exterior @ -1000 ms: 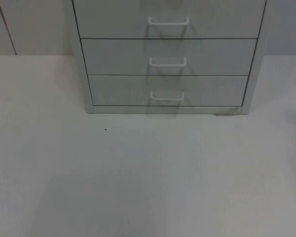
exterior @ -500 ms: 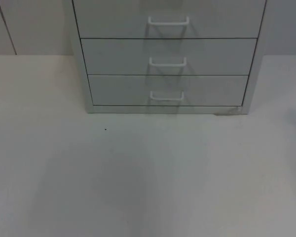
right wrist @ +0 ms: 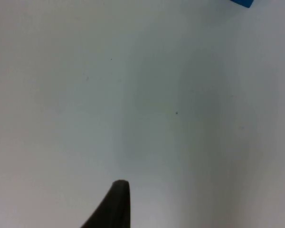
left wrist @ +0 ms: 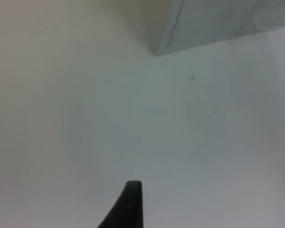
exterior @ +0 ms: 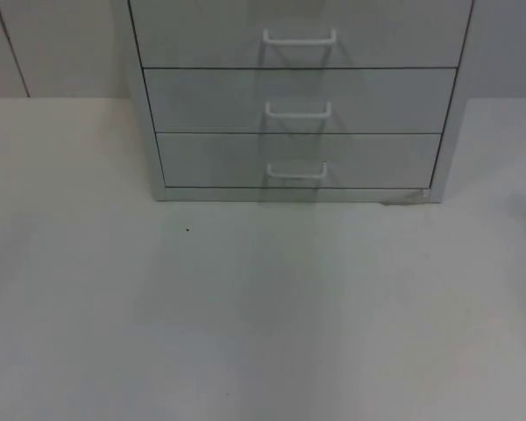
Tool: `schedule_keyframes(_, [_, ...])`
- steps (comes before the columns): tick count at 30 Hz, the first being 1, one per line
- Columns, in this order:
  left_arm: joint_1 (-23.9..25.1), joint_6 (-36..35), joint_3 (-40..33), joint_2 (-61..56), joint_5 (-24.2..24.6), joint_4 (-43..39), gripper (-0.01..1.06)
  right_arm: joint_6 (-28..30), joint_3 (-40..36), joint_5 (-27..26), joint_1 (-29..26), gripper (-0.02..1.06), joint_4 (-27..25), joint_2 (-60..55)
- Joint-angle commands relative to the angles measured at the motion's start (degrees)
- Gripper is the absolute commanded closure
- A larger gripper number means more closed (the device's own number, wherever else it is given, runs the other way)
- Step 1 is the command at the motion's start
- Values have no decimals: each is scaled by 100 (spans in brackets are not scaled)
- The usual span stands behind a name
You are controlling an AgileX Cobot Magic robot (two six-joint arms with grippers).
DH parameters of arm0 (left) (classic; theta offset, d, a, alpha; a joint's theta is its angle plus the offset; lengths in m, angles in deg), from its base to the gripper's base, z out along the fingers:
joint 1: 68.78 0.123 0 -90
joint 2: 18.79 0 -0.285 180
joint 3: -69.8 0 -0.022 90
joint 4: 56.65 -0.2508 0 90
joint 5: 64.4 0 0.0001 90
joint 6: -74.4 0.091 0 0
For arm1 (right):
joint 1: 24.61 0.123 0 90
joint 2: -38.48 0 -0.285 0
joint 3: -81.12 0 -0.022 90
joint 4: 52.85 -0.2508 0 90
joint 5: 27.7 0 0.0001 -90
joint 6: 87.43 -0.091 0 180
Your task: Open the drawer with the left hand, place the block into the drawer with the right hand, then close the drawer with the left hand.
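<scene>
The drawer unit (exterior: pixel 298 96) stands at the back of the white tabletop (exterior: pixel 263 307), fronts facing the camera, long axis across the scene; all three drawers are closed (its top is cut off). The right wrist view catches a blue block (right wrist: pixel 241 3), a cut-off corner on the tabletop. Left hand (left wrist: pixel 128 209) and right hand (right wrist: pixel 115 206) hover over bare tabletop, grip state untellable

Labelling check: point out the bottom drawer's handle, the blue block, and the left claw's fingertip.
White loop handle of the grey cabinet's bottom drawer (exterior: pixel 295 171): top view, middle of bar.
Blue block (right wrist: pixel 242 2): right wrist view, its visible corner.
Left claw's black fingertip (left wrist: pixel 130 202): left wrist view, its tapered surface.
</scene>
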Motion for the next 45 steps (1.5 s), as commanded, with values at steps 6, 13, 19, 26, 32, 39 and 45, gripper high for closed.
schedule_keyframes(6, [-1172,601,611,727,-326,-75,11,16,43,-25,29,-1,53,0])
schedule_keyframes(13, [-2947,610,904,1689,-993,-1804,11,16,43,-23,29,-1,169,0])
schedule_keyframes(19, [-3666,642,904,2363,-1566,-2299,11,-21,43,28,29,-1,169,0])
schedule_keyframes(26, [-4291,928,904,3260,-2250,-2889,20,-21,43,-48,29,-1,196,0])
schedule_keyframes(32, [-4578,932,904,3868,-2951,-3633,44,-21,43,-48,29,-1,346,0])
schedule_keyframes(39, [-4578,932,917,4645,-3961,-4669,55,-21,43,-198,29,-1,358,0])
schedule_keyframes(45, [-4495,918,993,5330,-4723,-5286,55,-21,43,-243,29,-1,358,0])
